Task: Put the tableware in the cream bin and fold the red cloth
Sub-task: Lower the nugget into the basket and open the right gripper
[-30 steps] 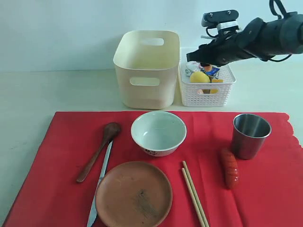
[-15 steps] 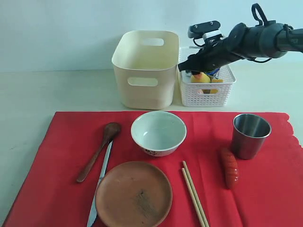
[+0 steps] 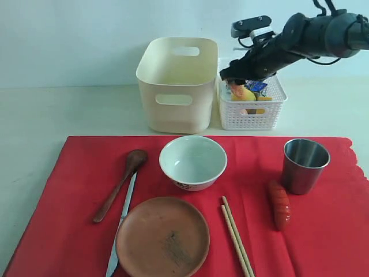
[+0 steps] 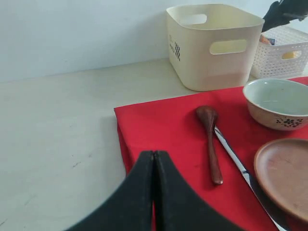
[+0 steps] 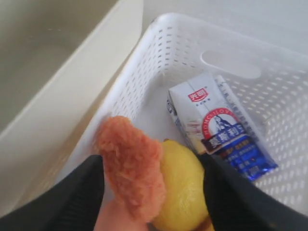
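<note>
The red cloth [image 3: 75, 173] lies flat on the table and carries the tableware: a white bowl [image 3: 192, 161], a brown plate [image 3: 162, 236], a wooden spoon [image 3: 121, 183], a silver knife [image 3: 122, 225], chopsticks [image 3: 237, 236] and a steel cup [image 3: 305, 165]. Behind it stands the cream bin [image 3: 179, 83]. My right gripper [image 3: 233, 78] hangs over the white basket [image 3: 253, 109], its jaws wide open around an orange nugget [image 5: 130, 159] that leans on a lemon [image 5: 180, 192]. My left gripper [image 4: 154, 154] is shut and empty above the cloth's near-left corner.
The white perforated basket also holds a blue-white carton [image 5: 219, 127]. A red sausage [image 3: 279, 205] lies on the cloth beside the cup. Bare pale table [image 3: 57, 112] stretches left of the cream bin.
My right arm has swung left to the basket's left side and its jaws have widened around the nugget. The left gripper and the tableware have not moved.
</note>
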You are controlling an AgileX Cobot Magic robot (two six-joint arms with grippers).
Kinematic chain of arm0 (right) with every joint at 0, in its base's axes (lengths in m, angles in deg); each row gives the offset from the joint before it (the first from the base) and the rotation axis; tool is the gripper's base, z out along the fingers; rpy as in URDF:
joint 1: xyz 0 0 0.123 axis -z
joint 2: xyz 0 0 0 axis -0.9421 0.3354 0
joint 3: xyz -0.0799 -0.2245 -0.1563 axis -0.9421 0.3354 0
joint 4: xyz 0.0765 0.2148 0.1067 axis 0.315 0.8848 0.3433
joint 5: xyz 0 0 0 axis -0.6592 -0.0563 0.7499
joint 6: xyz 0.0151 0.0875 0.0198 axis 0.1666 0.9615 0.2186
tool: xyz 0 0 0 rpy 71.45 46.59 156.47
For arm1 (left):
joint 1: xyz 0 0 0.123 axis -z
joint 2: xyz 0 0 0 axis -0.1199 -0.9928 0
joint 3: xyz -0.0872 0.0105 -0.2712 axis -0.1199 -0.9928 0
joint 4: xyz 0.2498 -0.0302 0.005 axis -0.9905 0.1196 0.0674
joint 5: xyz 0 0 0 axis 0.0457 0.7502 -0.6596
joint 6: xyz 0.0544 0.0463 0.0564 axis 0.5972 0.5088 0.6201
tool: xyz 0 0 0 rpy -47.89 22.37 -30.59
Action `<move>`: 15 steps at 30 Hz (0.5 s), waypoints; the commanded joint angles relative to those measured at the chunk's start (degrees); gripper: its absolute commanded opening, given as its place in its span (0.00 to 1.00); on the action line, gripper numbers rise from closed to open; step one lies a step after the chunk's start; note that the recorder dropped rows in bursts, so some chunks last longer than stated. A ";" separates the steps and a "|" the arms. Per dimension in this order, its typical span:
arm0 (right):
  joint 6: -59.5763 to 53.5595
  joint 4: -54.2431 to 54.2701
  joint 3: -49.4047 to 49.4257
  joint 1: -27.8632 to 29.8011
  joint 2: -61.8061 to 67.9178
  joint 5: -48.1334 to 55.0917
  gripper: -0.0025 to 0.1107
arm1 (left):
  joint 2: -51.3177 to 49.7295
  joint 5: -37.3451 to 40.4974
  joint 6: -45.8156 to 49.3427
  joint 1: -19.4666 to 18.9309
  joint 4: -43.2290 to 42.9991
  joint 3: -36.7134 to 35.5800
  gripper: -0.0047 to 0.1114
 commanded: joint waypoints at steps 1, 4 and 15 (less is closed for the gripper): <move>9.00 -8.86 -0.36 1.39 -4.28 5.36 0.55 | 0.35 -0.39 0.03 -0.19 -0.04 -0.16 0.04; 13.78 -13.91 -0.36 1.99 -6.68 10.19 0.55 | 0.35 -0.39 0.03 -0.19 -0.04 -0.16 0.04; 14.45 -13.62 1.23 2.87 -15.69 25.77 0.55 | 0.35 -0.39 0.03 -0.19 -0.04 -0.16 0.04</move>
